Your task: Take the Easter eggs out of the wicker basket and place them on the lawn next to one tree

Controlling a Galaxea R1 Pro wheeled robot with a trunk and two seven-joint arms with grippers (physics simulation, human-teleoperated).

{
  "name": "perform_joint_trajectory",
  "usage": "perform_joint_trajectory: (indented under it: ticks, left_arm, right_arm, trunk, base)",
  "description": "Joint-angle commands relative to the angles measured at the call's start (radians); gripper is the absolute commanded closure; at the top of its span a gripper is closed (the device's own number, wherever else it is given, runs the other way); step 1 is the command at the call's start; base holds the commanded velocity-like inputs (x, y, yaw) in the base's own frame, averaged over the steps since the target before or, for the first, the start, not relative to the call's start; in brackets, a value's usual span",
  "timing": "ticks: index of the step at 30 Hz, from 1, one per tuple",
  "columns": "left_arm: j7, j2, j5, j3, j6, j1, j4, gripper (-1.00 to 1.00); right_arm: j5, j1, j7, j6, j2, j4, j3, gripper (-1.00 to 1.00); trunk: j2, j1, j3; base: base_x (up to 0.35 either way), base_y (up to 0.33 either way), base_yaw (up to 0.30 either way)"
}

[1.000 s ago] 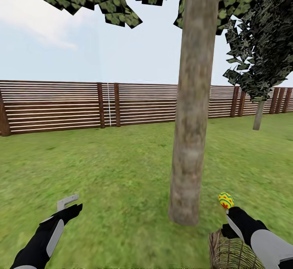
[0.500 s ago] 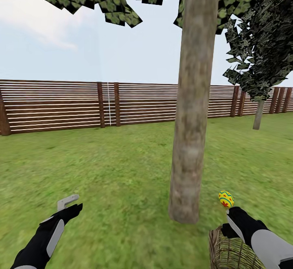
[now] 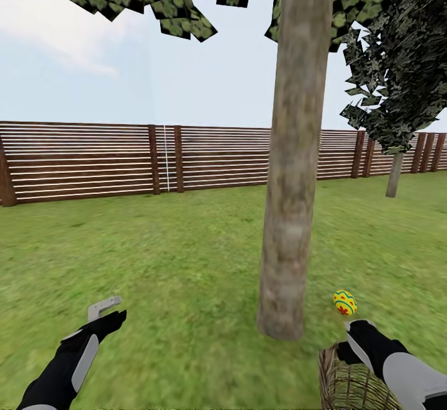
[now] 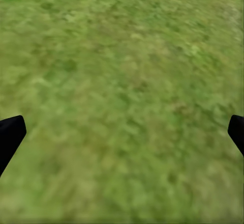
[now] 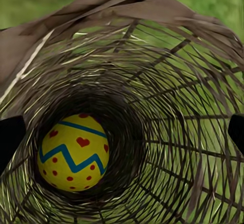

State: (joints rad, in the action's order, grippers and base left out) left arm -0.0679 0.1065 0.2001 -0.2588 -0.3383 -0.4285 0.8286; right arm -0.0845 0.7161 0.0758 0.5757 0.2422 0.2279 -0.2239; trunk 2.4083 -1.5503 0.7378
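A: Lawn [image 3: 186, 255] first. Wide, flat, filling the lower half of the head view. Open room all round the trunk for setting things down.

B: Noted. Tree [image 3: 292, 180] next: thick pale trunk, centre-right, foot low in the frame. Judged to be the chosen spot.

A: Basket [image 3: 347, 385]?

B: Bottom right corner, just beside the trunk foot. Probably parked close so each carry stays short.

A: Right gripper [image 3: 352, 328]?

B: Lower right, above the basket rim. Fingers spread wide, holding nothing. Wrist view straight down the basket mouth, so likely lined up for a reach inside.

A: Left gripper [image 3: 105, 307]?

B: Lower left, well apart from everything, over bare grass. Fingers wide, empty. Looks kept out of the way.

A: Eggs?

B: Egg by the trunk [image 3: 344, 302]: lower right, near the trunk foot, just above the right gripper and clear of it. Resting on grass or not, cannot tell. Egg in the basket [image 5: 73, 152]: at the bottom, lower left of the right wrist view, between the spread fingers. Third egg not located.

A: Judgement?

B: One by the tree, at least one to fetch. Deep, narrow weave; risk of fingers snagging on the way down.
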Motion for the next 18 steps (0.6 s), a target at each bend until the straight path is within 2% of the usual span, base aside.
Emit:
perform_joint_trajectory:
  ticks: [1, 4, 13, 18]
  left_arm:
    - [-0.006, -0.004, 0.01, 0.001, -0.006, 0.0, 0.002, -1.0]
    - [-0.006, -0.013, 0.01, 0.001, -0.007, 0.0, 0.001, -1.0]
    - [-0.006, -0.016, 0.009, 0.0, -0.007, 0.0, 0.001, -1.0]
    - [-0.006, -0.016, 0.009, 0.001, -0.007, 0.0, 0.001, -1.0]
  right_arm:
    - [-0.009, 0.0, 0.005, 0.005, 0.0, 0.002, -0.006, -1.0]
    - [-0.011, 0.0, 0.005, 0.006, 0.0, 0.002, -0.005, -1.0]
    - [-0.011, 0.0, 0.006, 0.006, 0.003, 0.002, -0.005, -1.0]
    - [-0.013, 0.0, 0.006, 0.006, 0.002, 0.002, -0.005, -1.0]
  trunk:
    - [0.008, -0.004, 0.004]
    - [0.029, -0.015, 0.014]
    - [0.092, -0.05, 0.042]
    - [0.093, -0.052, 0.061]
  base:
    - [0.0, 0.0, 0.0]
    - [0.0, 0.0, 0.0]
    - [0.0, 0.0, 0.0]
    - [0.0, 0.0, 0.0]
